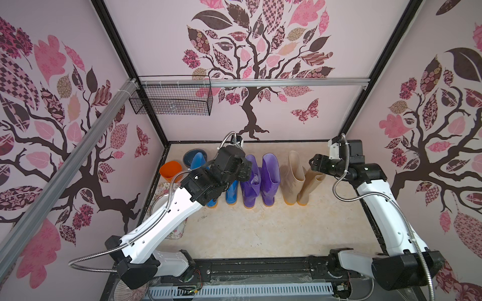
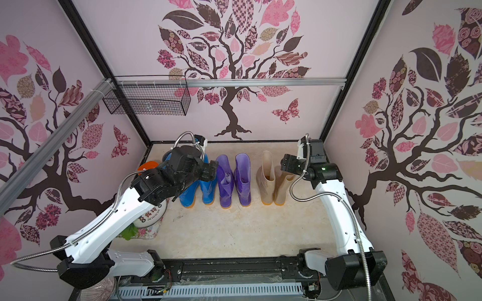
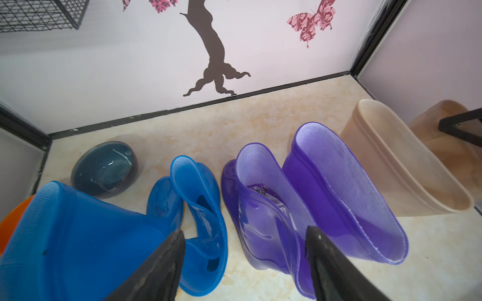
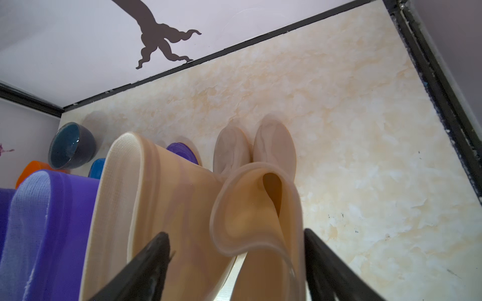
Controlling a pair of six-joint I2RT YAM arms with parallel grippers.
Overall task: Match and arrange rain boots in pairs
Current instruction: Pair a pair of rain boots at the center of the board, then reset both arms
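Standing upright in one row on the marbled desk (image 1: 260,234) are six rain boots (image 1: 271,177) with orange soles, colour beside like colour. Two blue boots (image 1: 232,195) stand nearest the one grey-blue bowl (image 3: 104,169), one of them just beside it. Two purple boots (image 3: 339,187) come next, and two beige boots (image 4: 161,208) are farthest from the bowl. One orange cup (image 1: 170,169) sits just beside the bowl.

The left gripper (image 3: 243,232) hovers above the blue and purple boots, near the bowl. Its two fingers (image 3: 167,260) are spread wide and hold nothing.

The right gripper (image 4: 236,234) is at the end of the row farthest from the bowl. Its two fingers (image 4: 146,260) are spread wide on either side of the last beige boot's folded shaft. Whether they touch it cannot be told.
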